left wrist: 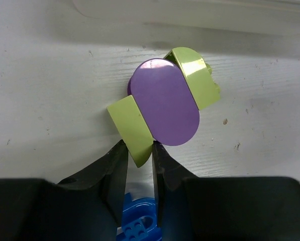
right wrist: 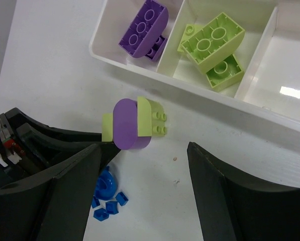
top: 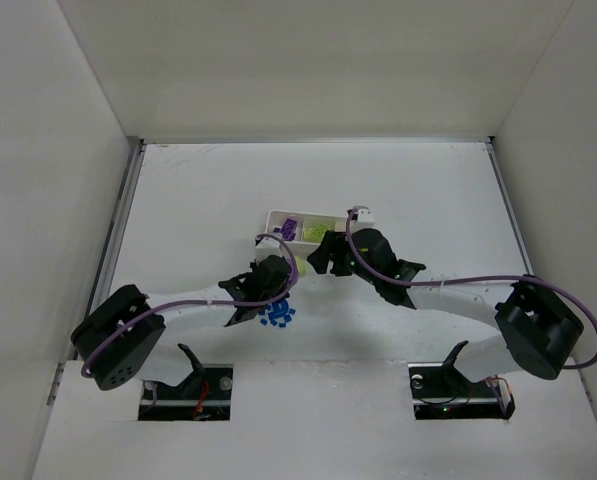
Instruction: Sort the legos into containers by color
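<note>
A scuffed white table [top: 428, 190], boxed by plain white walls [top: 308, 60], carries a long white plastic tray [right wrist: 200, 94]. At seven o'clock of it lies a stuck cluster of purple and yellow-green plastic legos [left wrist: 165, 103]. The left gripper [left wrist: 138, 150] is clamped on one green end, and the right gripper [right wrist: 144, 168] hovers with its fingers spread wide. Tiny blue plastic pieces [right wrist: 107, 201] sit at six o'clock of the cluster.

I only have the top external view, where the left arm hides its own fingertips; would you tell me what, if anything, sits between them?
Observer: The left gripper pinches the yellow-green end brick of a joined stack.
Operator: Is that stack one colour?
Observer: No, a purple brick sits between it and a second yellow-green brick.
Operator: And the right gripper?
Observer: The right gripper is open, holding nothing.
</note>
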`<state>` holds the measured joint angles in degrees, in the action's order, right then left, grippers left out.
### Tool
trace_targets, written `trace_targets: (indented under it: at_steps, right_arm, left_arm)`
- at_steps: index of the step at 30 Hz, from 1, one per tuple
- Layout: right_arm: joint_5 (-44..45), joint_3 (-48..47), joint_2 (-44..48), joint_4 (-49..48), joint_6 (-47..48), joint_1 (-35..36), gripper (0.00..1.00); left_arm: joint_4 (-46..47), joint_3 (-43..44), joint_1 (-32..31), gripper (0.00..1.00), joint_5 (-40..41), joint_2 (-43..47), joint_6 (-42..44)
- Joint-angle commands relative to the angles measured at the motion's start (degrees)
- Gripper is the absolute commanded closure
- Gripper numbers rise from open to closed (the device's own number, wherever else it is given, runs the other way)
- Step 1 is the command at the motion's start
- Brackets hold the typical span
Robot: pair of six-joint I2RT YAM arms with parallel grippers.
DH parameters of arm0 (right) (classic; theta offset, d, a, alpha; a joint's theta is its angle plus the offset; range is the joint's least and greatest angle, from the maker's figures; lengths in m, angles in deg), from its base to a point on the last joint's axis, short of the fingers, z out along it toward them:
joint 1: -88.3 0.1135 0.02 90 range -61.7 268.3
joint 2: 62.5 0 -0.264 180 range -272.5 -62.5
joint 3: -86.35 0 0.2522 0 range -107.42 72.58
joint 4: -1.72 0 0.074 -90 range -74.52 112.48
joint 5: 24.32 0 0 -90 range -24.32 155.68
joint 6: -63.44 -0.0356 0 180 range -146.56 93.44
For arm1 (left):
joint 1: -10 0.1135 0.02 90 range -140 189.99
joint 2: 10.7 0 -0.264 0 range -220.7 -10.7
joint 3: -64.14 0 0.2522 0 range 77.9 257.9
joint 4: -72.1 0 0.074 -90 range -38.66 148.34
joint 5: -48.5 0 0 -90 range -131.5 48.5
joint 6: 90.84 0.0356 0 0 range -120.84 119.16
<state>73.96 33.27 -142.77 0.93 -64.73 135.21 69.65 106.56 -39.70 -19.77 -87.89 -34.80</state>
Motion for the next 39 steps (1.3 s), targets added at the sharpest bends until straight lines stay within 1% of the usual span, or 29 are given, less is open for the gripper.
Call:
trace_targets:
  at_steps: [1, 3, 8, 14, 16, 18, 23, 25, 29, 34, 39]
  right_arm:
    - [-0.7, -0.2, -0.1, -3.1, 0.1, 0.2, 0.25]
    - [-0.8, -0.3, -0.6, -3.2, 0.0, 0.2, 0.25]
    - [-0.9, -0.2, -1.4, -3.8, -0.5, 0.2, 0.23]
    - [-2.6, 0.3, -1.5, -5.6, -2.6, 0.2, 0.19]
    - [-3.4, 0.8, -1.5, -6.7, -4.1, 0.1, 0.16]
    - [-4.7, 1.8, -1.5, -8.8, -6.2, -0.8, 0.12]
    - [-12.2, 3.9, -1.3, -15.1, -11.6, -3.5, 0.08]
    - [-14.5, 4.5, -1.2, -17.4, -13.0, -4.2, 0.09]
    - [-17.0, 5.7, -1.7, -21.7, -15.3, -5.1, 0.14]
    - [-21.9, 6.5, -4.0, -28.9, -18.6, -5.0, 0.18]
    - [-24.2, 6.4, -7.1, -32.3, -21.7, -5.0, 0.22]
  left_arm:
    - [-0.8, 1.5, -0.7, 0.86, 1.9, 1.0, 0.9]
    - [-1.7, 1.2, -1.0, 0.89, 2.5, 1.7, 0.7]
    - [-3.6, 0.3, -2.0, 0.93, 4.8, 5.3, 0.6]
    - [-5.2, -0.3, -2.8, 0.93, 5.3, 11.6, 0.1]
    - [-5.9, -0.5, -3.1, 0.93, 5.3, 13.6, 0.0]
    - [-6.5, -0.5, -3.4, 0.94, 5.3, 15.7, -0.1]
    - [-6.2, -0.4, -4.5, 0.94, 5.3, 20.4, 0.3]
    - [-6.0, 0.1, -5.1, 0.94, 5.3, 21.0, 0.6]
    - [-5.5, 0.7, -6.4, 0.94, 5.2, 21.1, 1.3]
    - [-4.9, 1.3, -7.5, 0.94, 5.3, 20.4, 1.5]
    - [-4.4, 1.8, -7.9, 0.94, 5.3, 20.8, 1.8]
